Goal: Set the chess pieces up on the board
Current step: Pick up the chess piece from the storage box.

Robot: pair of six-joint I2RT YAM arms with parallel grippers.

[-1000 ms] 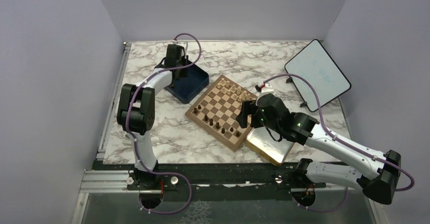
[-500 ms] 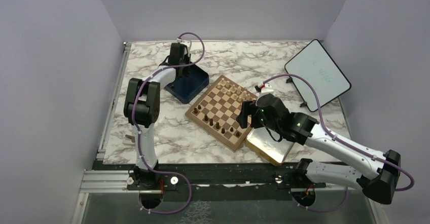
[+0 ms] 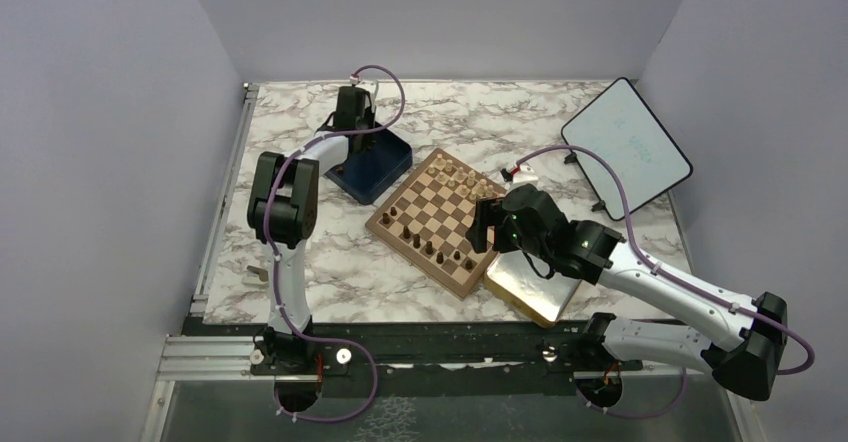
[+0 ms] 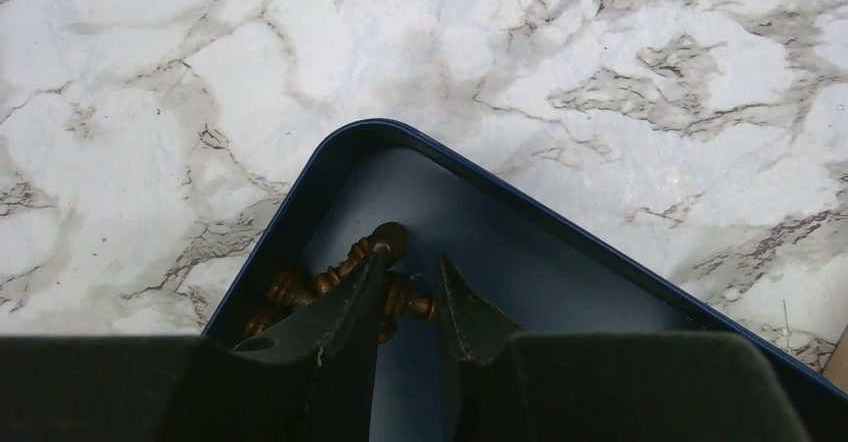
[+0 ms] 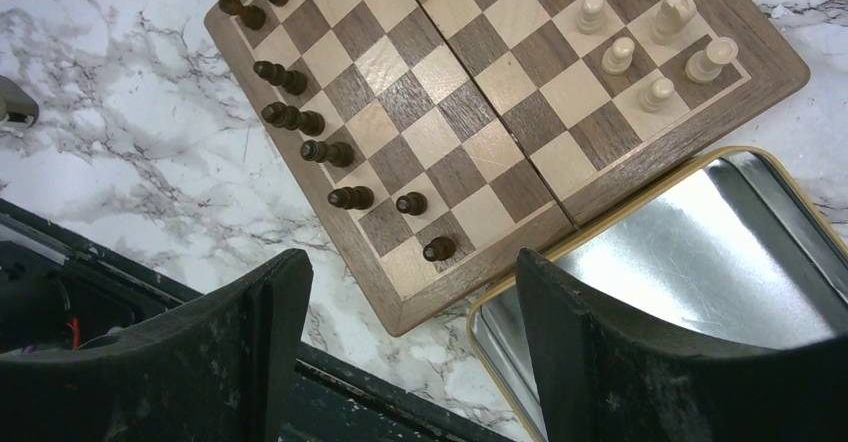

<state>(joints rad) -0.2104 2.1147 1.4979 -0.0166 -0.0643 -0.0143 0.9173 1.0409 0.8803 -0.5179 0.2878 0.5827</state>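
Note:
The board [image 3: 440, 217] lies diagonally mid-table. Dark brown chess pieces [image 5: 300, 119] stand along its near-left side, and pale ones [image 5: 620, 52] at its far end. Several more dark pieces [image 4: 290, 287] lie heaped in a corner of the dark blue box [image 4: 560, 212]. My left gripper [image 4: 411, 256] reaches down into that box [image 3: 375, 167]. Its fingers are still part open over one lying dark piece [image 4: 412, 302], which shows in the gap between them. My right gripper [image 5: 410, 262] hangs open and empty over the board's near corner [image 5: 430, 292].
A gold-rimmed metal tray [image 5: 700, 252] sits against the board's near-right side. A tilted whiteboard [image 3: 626, 140] stands at the back right. A small grey object [image 3: 257, 273] lies near the table's left front edge. A small white and red item [image 3: 520, 173] sits on my right gripper.
My left arm's elbow has swung right while its gripper stayed over the blue box, and the fingers have narrowed over a lying dark piece. The right arm has barely moved.

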